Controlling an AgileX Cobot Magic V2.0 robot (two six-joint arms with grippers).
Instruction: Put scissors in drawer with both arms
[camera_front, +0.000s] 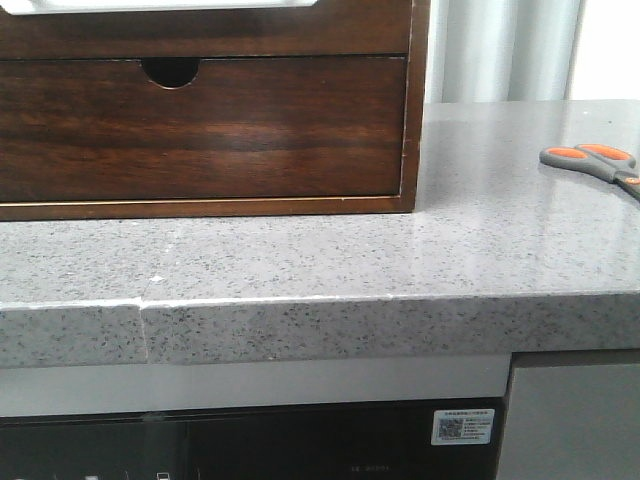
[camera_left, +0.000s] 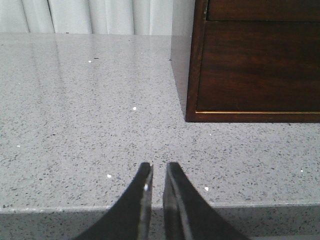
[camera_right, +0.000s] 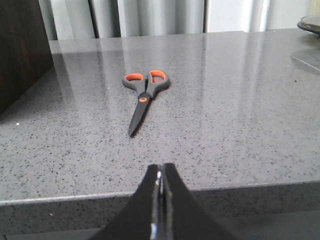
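Grey speckled countertop filled the front view, a notched drawer behind it and the scissors cut off at the right edge; the plain drawer perhaps showed above. Left gripper hovered nearly closed, empty, beside the cabinet. Right gripper was pinched closed, short of the scissors.

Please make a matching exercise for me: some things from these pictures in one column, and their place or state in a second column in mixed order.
Things:
1. scissors
2. drawer
3. left gripper
4. right gripper

Place or state:
A. fully shut, pointing toward the scissors
B. closed, inside the wooden cabinet
C. lying flat on the grey countertop
D. nearly shut, a thin gap between the fingers

Pairs: 1-C, 2-B, 3-D, 4-A
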